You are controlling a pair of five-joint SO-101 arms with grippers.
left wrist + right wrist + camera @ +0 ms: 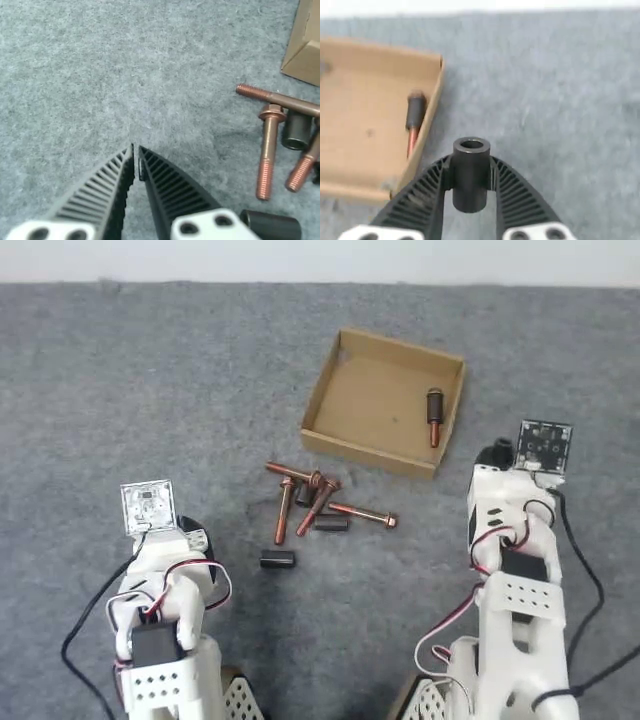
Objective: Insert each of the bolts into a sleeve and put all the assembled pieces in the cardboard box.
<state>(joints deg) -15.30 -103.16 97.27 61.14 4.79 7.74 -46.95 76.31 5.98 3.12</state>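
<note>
My right hand is pinching a black sleeve between its two fingers. The sleeve sticks out past the fingertips, and I can see its open round end. It hangs over the grey tabletop, just beside the outside wall of the cardboard box. Inside the box, close to that wall, lies one finished piece, a bolt with a sleeve on it.

My left hand is pressed together with nothing in it. It points down at the bare tabletop. The loose bolts lie in a little pile in front of the box, off to one side of this hand and apart from it. Two dark sleeves are tucked in among them. A lone sleeve lies on its side, nearest to my left hand.
</note>
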